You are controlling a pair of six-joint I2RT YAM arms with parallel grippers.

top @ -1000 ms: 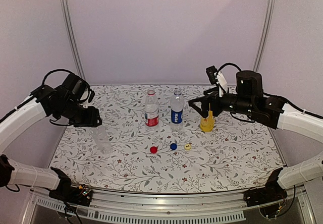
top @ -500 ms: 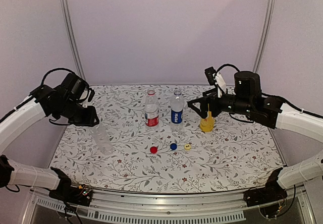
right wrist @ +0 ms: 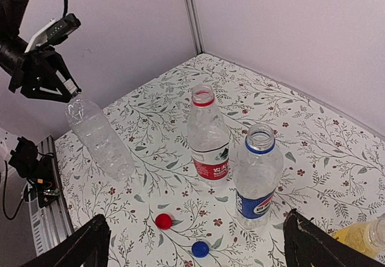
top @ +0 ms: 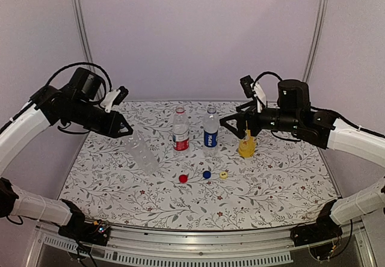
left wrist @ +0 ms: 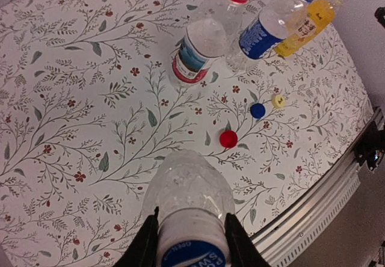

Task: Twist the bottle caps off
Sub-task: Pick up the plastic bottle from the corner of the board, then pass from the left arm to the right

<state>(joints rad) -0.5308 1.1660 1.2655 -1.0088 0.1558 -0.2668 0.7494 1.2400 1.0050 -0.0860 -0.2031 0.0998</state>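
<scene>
On the left, left gripper [top: 123, 128] clamps the plain clear bottle [top: 142, 154] by its top, tilted, likely presenting it for uncapping; right gripper [top: 236, 118] stands wide, empty.

Counting four small plastic bottles [top: 143, 154] [top: 180, 133] [top: 210, 131] [top: 246, 147] and three loose caps [top: 183, 178] [top: 207, 174] [top: 224, 174]: one red, one blue, one yellow.

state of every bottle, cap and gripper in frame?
plain clear bottle: tilted, held at the neck
red-white label bottle: upright, cap off
blue label bottle: upright, cap off
yellow bottle: upright, cap off
red cap: lying loose
blue cap: lying loose
yellow cap: lying loose
left gripper: fingers shut on the plain clear bottle
right gripper: open, empty
</scene>
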